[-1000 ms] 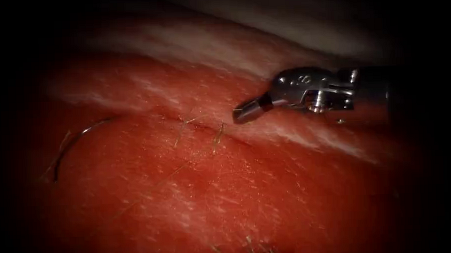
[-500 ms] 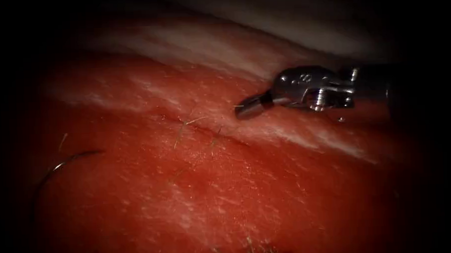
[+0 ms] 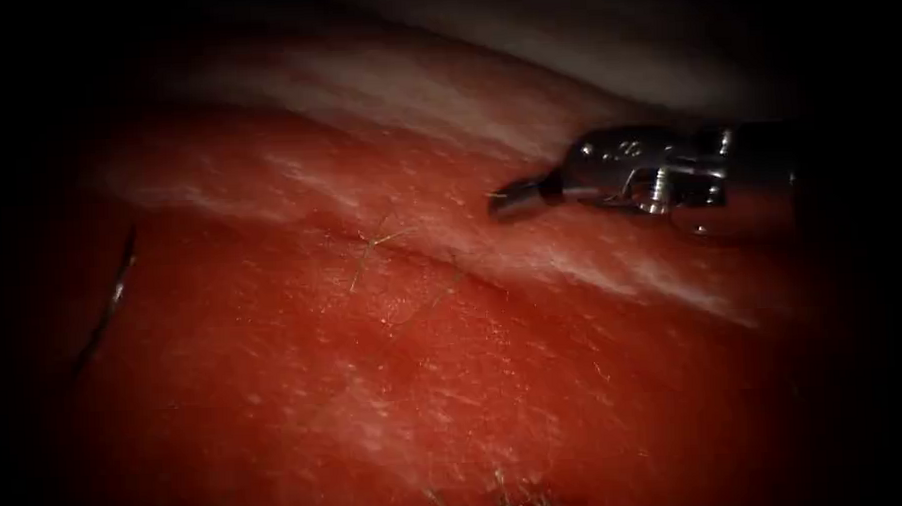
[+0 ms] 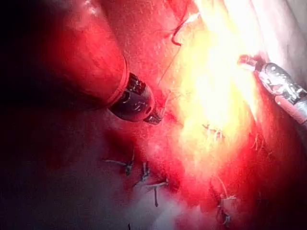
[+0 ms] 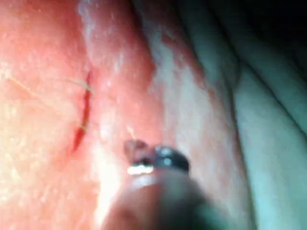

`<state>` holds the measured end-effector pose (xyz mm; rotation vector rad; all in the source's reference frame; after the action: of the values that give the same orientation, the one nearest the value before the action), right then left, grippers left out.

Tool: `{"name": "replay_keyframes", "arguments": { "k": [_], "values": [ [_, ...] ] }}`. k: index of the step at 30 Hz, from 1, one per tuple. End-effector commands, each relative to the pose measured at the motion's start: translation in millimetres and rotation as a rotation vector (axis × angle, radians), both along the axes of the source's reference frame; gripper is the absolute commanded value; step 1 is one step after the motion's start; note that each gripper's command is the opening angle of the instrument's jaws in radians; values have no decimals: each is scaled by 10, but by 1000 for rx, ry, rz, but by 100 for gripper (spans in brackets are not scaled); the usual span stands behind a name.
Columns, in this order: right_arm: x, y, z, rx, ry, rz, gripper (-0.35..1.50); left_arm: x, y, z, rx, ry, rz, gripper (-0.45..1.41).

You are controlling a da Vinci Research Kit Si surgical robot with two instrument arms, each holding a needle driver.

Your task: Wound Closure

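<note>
Endoscope view dim with black vignetted edges; glare washes the tissue point(image 4: 216, 96) by the left wrist

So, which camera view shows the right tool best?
The endoscope view: the right tool shows in side profile above the tissue, its wrist plain. The left wrist view shows it far off; the right wrist view shows it close but blurred.

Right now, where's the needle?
In the endoscope view the needle is far to the left of the cut, over the tissue, well away from the right tool. What holds it can't be told.
</note>
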<state>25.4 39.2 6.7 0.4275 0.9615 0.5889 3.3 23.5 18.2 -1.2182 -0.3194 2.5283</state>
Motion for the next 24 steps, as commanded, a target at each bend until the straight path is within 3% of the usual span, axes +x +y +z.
{"name": "replay_keyframes", "arguments": {
  "k": [1,2,4,6,11,14,24],
  "values": [
    [8,6,0,-15,-5,27,121,-6,-9,4,4,-5,0,-35],
    [2,8,-8,-28,-38,85,132,-18,26,1,-26,-21,-5,-35],
    [-3,6,-14,-31,-61,116,132,-25,48,2,-42,-32,-8,-35],
    [-19,1,-31,-37,-81,170,133,-40,95,10,-62,-36,-25,-35],
    [-41,-1,-53,-56,-84,227,135,-56,139,23,-74,-44,-46,-35],
    [-55,6,-77,-73,-66,280,132,-80,172,29,-75,-50,-64,-35],
    [-44,9,-128,-108,-4,372,120,-145,270,40,-39,-141,-49,-35]
  ]
}}
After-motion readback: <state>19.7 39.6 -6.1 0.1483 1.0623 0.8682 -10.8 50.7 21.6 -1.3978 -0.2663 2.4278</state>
